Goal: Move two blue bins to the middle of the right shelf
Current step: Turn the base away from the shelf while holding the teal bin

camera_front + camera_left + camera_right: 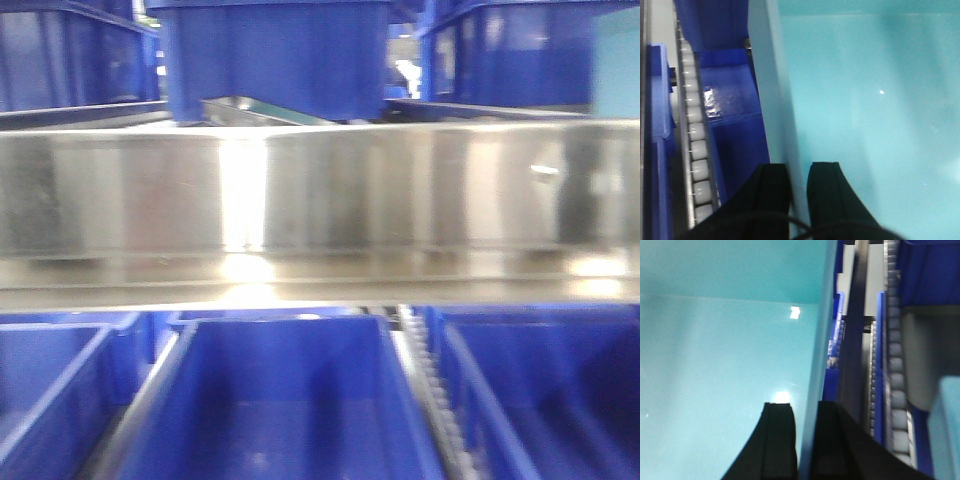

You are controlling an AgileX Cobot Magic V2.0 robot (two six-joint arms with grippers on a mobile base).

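Currently indexed against the steel beam point(320, 190): blue bins point(280, 400), one row above it and one below, none gripped. Teal crate point(865, 100), not the one showing above the beam's right end, is held by opposite walls. The left gripper point(799, 172) and right gripper point(804, 409) each clamp a wall, one finger inside and one outside. Handling note: arms likely need to move level and matched, or a wall may slip. Surface: roller track point(696, 135) between the bins behind the beam, pale rollers. Room: blurred.
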